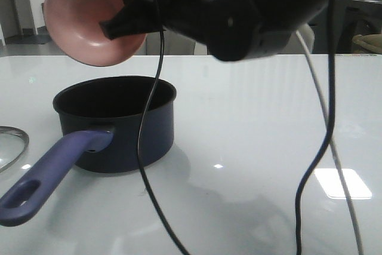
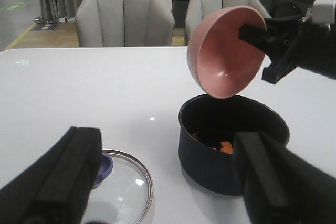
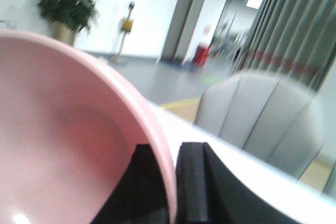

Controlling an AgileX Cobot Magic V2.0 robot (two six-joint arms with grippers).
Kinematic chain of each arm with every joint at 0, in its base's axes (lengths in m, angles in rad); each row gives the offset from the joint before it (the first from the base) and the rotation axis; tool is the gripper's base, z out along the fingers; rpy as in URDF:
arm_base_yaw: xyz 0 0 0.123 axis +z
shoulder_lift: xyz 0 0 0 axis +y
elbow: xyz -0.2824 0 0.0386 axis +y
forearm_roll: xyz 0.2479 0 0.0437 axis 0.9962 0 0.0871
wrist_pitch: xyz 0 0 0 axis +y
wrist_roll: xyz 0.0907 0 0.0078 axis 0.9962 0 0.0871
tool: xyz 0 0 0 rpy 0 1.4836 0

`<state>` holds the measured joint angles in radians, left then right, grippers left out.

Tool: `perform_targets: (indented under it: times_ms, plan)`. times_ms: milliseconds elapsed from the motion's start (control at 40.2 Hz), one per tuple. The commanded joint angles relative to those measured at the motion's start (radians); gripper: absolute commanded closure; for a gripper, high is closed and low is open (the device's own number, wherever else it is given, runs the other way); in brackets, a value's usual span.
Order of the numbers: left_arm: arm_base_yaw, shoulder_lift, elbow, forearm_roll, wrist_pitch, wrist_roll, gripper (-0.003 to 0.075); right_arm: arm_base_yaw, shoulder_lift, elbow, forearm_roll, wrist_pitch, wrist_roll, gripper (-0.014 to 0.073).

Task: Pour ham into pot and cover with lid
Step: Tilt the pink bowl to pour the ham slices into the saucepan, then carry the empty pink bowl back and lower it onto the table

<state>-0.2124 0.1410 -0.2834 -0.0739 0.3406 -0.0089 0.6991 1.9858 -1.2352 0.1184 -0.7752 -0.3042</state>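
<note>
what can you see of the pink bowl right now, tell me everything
The pink bowl is round, smooth and matte, plastic-looking, pale outside and salmon inside. It is tipped steeply on its side in the air above the pot, its opening facing down toward it. Its inside looks empty; orange ham chunks lie in the pot. The right claw is shut on its rim, one finger inside, one outside. Nothing else touches it.

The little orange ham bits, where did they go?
The orange-pink ham chunks lie on the black bottom of the dark navy pot, seen in the left wrist view, right under the tipped pink bowl.
</note>
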Motion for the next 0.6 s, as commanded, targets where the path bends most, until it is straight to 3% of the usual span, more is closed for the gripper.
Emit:
perform_targets:
  times_ms: [0,124,299,572]
  plan:
    - [-0.006,0.009,-0.028,-0.003,-0.073,0.0,0.0167,0.0,-0.153,-0.06,0.007,0.199,0.085,0.0456]
    - [-0.006,0.009,-0.028,-0.003,-0.073,0.0,0.0167,-0.013,-0.233,-0.111,0.017,0.503,0.085,0.0456]
    - [-0.006,0.009,-0.028,-0.003,-0.073,0.0,0.0167,-0.051,-0.343,-0.139,0.075,0.775,0.085,0.0456]
    - [-0.006,0.009,-0.028,-0.003,-0.073,0.0,0.0167,-0.238,-0.472,-0.139,0.145,1.229,0.104,0.0456]
